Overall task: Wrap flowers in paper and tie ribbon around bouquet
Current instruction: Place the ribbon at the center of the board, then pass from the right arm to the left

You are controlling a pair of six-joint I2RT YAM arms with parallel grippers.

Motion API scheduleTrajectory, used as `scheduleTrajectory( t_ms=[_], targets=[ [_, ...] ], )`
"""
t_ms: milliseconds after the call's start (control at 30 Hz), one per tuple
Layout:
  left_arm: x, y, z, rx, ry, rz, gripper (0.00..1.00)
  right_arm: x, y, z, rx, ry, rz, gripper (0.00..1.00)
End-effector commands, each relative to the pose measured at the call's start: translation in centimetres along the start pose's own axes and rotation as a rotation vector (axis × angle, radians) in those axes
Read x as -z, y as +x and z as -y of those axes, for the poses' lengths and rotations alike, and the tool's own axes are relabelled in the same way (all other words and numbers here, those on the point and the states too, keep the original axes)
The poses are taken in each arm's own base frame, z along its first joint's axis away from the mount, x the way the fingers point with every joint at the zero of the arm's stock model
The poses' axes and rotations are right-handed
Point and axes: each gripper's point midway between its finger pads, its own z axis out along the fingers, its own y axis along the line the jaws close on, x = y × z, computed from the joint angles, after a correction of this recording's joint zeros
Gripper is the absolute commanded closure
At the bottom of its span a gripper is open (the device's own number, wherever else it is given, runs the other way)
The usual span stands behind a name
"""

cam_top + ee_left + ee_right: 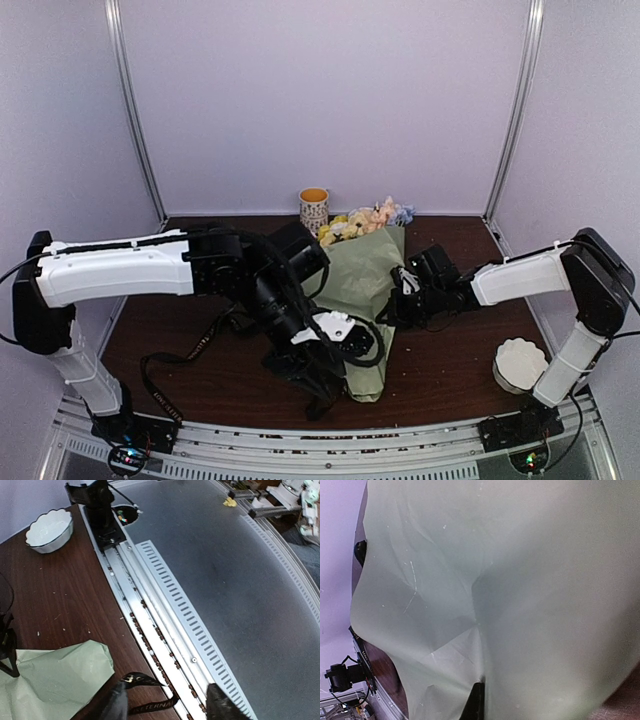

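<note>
The paper (365, 275), sage green, is wrapped round the flowers (365, 220), whose yellow, peach and pale blue heads stick out at the far end. My right gripper (402, 292) is shut on the paper's right edge. In the right wrist view the paper (470, 580) fills the frame and is pinched at the right gripper (481, 686). My left gripper (318, 398) hangs over the bundle's near end by the table edge. In the left wrist view the left gripper (167, 696) is open. The black lettered ribbon (152, 707) lies between the jaws, its end draped on one finger (116, 704). More ribbon (198, 348) trails left.
A patterned mug (314, 210) stands behind the flower heads. A white scalloped bowl (520, 365) sits at the near right, also seen in the left wrist view. The metal rail (165, 630) runs along the table's near edge.
</note>
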Motion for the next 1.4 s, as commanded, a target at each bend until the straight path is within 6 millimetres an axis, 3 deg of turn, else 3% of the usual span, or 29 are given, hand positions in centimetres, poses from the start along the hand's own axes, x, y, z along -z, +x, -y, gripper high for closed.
scheduleTrajectory(
  t_ms=[0, 100, 167, 233, 333, 400, 467, 533, 633, 833, 1000, 1067, 1267, 1367],
  targets=[
    [-0.2, -1.9, -2.0, -0.08, -0.078, 0.031, 0.34, 0.9, -1.6, -1.7, 0.046, -0.021, 0.058, 1.0],
    [0.5, -1.8, -2.3, -0.106, -0.145, 0.046, 0.24, 0.9, -1.6, -1.6, 0.047, -0.019, 0.059, 1.0],
    [1.4, -1.6, -4.1, -0.081, -0.263, 0.058, 0.19, 0.8, -1.6, -1.6, 0.045, -0.021, 0.058, 1.0],
    [3.2, -1.0, -7.2, 0.018, -0.42, 0.078, 0.16, 0.7, -1.7, -1.7, 0.039, -0.029, 0.058, 1.0],
    [7.9, 0.7, -13.4, 0.333, -0.621, 0.205, 0.15, 0.5, -1.7, -1.7, 0.036, -0.032, 0.058, 1.0],
    [11.0, 3.8, -17.6, 0.634, -0.706, 0.326, 0.17, 0.4, -1.7, -1.6, 0.033, -0.03, 0.058, 1.0],
    [12.4, 7.7, -20.9, 0.9, -0.745, 0.423, 0.21, 0.4, -1.7, -1.5, 0.03, -0.028, 0.058, 1.0],
    [12.5, 11.2, -23.3, 1.072, -0.781, 0.505, 0.22, 0.4, -1.7, -1.6, 0.029, -0.03, 0.061, 1.0],
    [12.7, 15.5, -25.4, 1.244, -0.859, 0.582, 0.18, 0.5, -1.8, -1.8, 0.024, -0.035, 0.066, 1.0],
    [11.4, 18.7, -28.3, 1.314, -0.885, 0.539, 0.14, 0.4, -1.7, -1.7, 0.031, -0.03, 0.063, 1.0],
    [11.0, 24.4, -29.6, 1.46, -0.949, 0.488, 0.14, 0.4, -1.5, -1.7, 0.029, -0.036, 0.064, 1.0],
    [10.8, 25.4, -30.3, 1.471, -0.93, 0.504, 0.14, 0.3, -1.5, -1.7, 0.029, -0.036, 0.064, 1.0],
    [8.4, 24.8, -31.9, 1.422, -0.806, 0.501, 0.19, 0.1, -1.6, -2.0, 0.03, -0.048, 0.054, 1.0],
    [7.4, 25.5, -32.0, 1.452, -0.773, 0.476, 0.19, 0.3, -1.9, -2.5, 0.033, -0.059, 0.061, 1.0]
  ],
)
